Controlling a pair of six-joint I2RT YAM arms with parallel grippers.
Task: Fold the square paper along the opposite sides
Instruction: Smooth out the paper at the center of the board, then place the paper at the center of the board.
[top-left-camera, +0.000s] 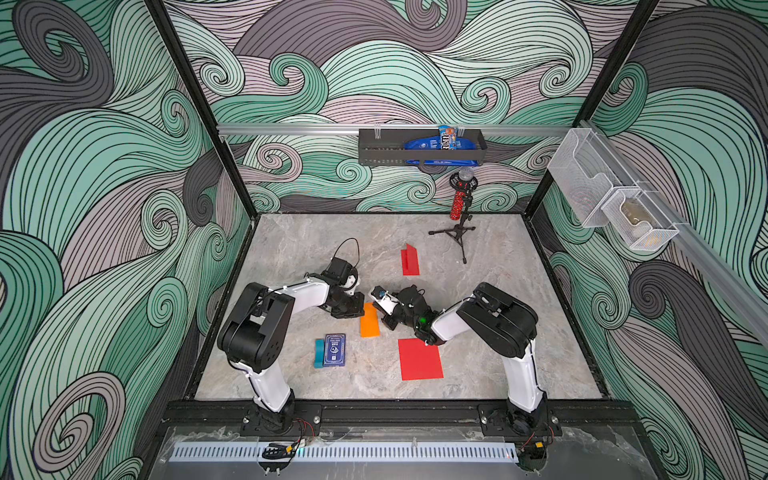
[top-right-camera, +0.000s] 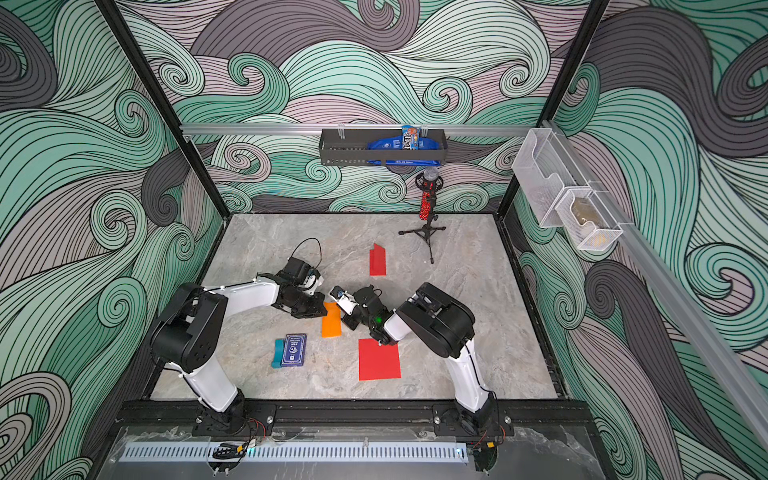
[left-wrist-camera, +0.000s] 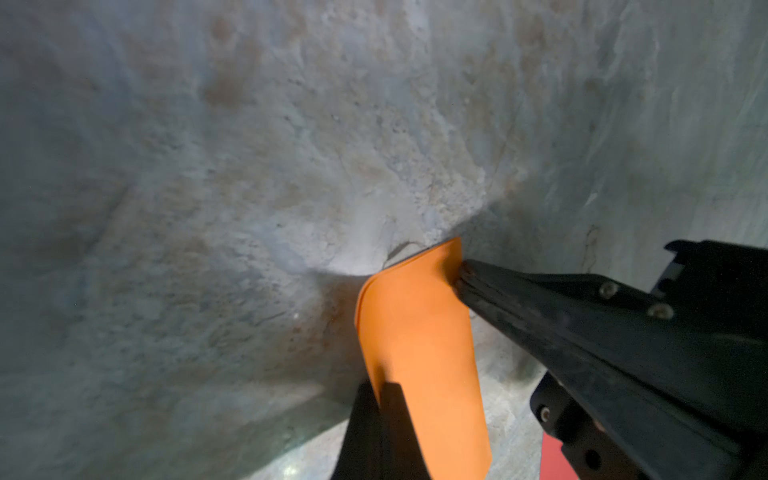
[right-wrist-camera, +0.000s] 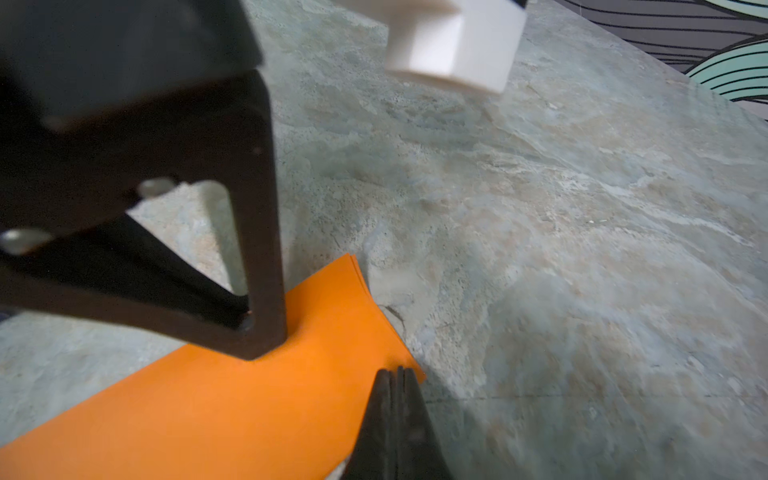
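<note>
The white-shelled left arm (top-left-camera: 305, 293) and right arm (top-left-camera: 451, 318) have bulky black joints, a thin black cable (top-left-camera: 347, 239) looping behind the left claw (right-wrist-camera: 255, 351), a green light (top-left-camera: 423, 320) behind the right claw (left-wrist-camera: 460, 278), and silver screws (left-wrist-camera: 660, 310) on its black fingers (left-wrist-camera: 540, 299).

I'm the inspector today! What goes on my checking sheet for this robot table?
Surface: grey stone-look tabletop.
Job's things: orange paper, doubled over, flat mid-table.
Clutter: flat red sheet, half-folded red paper, blue card box, teal block, microphone on tripod.
Grippers: left gripper and right gripper both shut, tips on the orange paper.
Cables: black loop at the left wrist; red wires at the front edge.
Surroundings: swirly walls, black shelf with snack packs, mesh baskets.
</note>
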